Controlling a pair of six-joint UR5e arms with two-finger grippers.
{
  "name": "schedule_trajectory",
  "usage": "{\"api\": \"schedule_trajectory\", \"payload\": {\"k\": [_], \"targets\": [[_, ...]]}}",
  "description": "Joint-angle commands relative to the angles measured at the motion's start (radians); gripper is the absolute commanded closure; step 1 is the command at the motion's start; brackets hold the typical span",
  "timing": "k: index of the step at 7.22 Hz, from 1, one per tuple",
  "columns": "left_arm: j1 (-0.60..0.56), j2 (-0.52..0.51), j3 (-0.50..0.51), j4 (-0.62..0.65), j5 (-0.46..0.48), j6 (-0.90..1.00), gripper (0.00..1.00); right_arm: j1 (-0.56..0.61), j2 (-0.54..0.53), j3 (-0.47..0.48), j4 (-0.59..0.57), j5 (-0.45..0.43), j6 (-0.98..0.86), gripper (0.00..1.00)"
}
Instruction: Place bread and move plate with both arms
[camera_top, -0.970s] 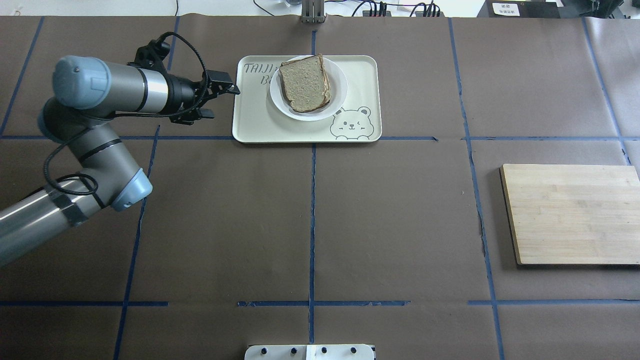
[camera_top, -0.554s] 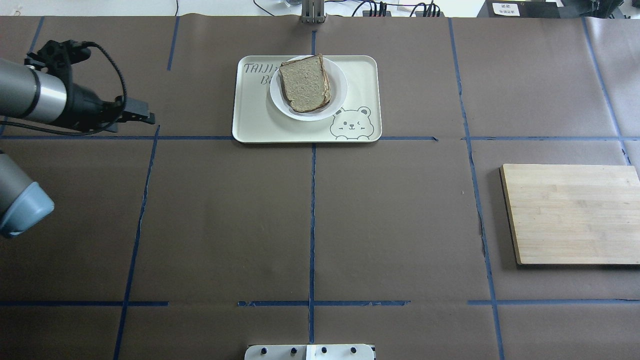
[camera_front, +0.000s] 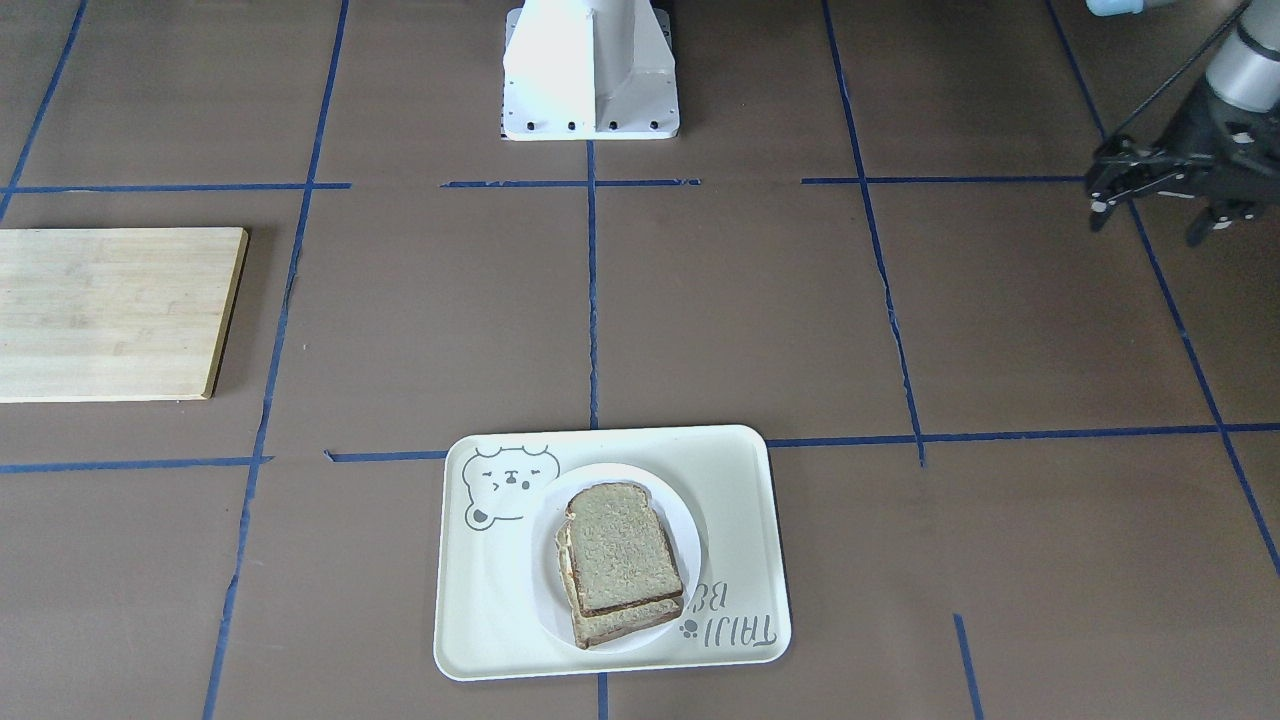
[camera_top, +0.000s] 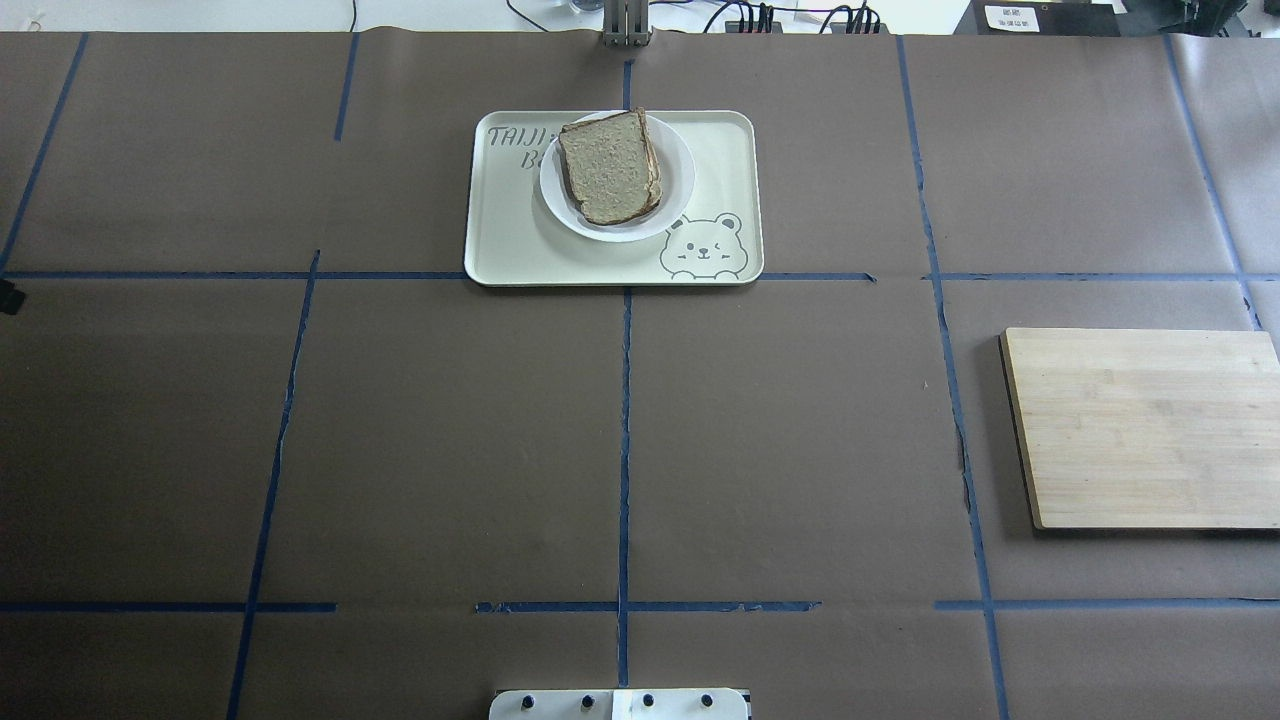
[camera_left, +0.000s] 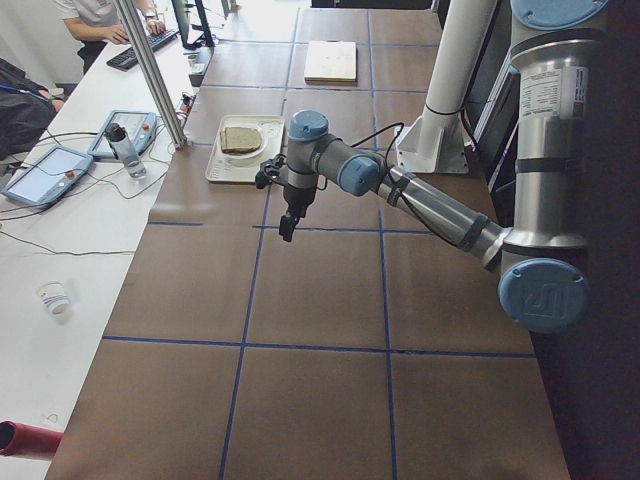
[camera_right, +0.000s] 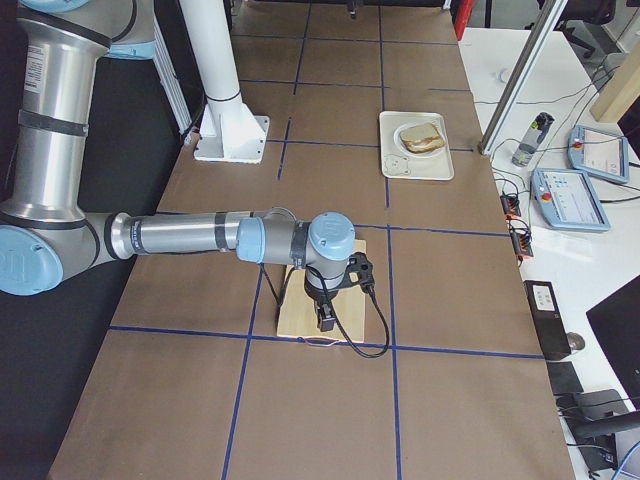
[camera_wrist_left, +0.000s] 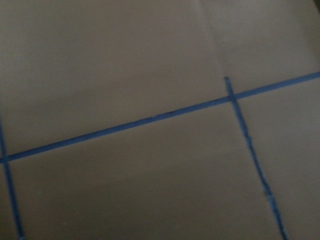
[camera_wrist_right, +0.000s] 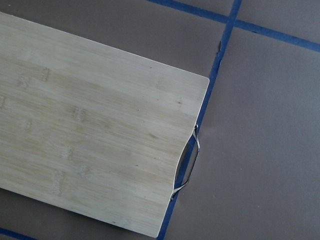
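Table under brown paper, gridded in blue tape. The left gripper (camera_front: 1146, 218) hangs with fingers spread, holding nothing. The right gripper (camera_right: 326, 320) hovers above a cutting board (camera_front: 110, 310); whether its fingers are spread or clenched cannot be told. The bread (camera_front: 622, 545) rests on the plate (camera_front: 693, 525), inside a tray (camera_front: 745, 480), well apart from both sets of fingers. Judgement: placing appears complete. Any further plate move calls for a long reach to its rim.

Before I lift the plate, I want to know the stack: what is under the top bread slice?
A second slice peeks out beneath the bread, and both sit on the plate. Anything between the two slices is covered.
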Motion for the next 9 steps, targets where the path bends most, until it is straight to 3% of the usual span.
{"api": "schedule_trajectory", "payload": {"k": [1, 3, 5, 7, 9], "targets": [[-0.225, 0.051, 0.057, 0.17, -0.098, 0.339, 0.0, 0.0, 0.0, 0.0, 0.0, -0.001, 0.001, 0.0], [-0.275, 0.17, 0.131, 0.152, -0.095, 0.353, 0.0, 0.0, 0.0, -0.001, -0.001, 0.001, 0.001, 0.0], [-0.277, 0.172, 0.199, 0.153, -0.1, 0.356, 0.0, 0.0, 0.0, -0.004, -0.001, 0.001, 0.001, 0.0], [-0.284, 0.183, 0.203, 0.147, -0.103, 0.359, 0.0, 0.0, 0.0, -0.006, -0.001, 0.001, 0.003, 0.0], [-0.298, 0.229, 0.206, 0.051, -0.117, 0.359, 0.0, 0.0, -0.002, -0.004, -0.001, 0.001, 0.003, 0.0]]}}
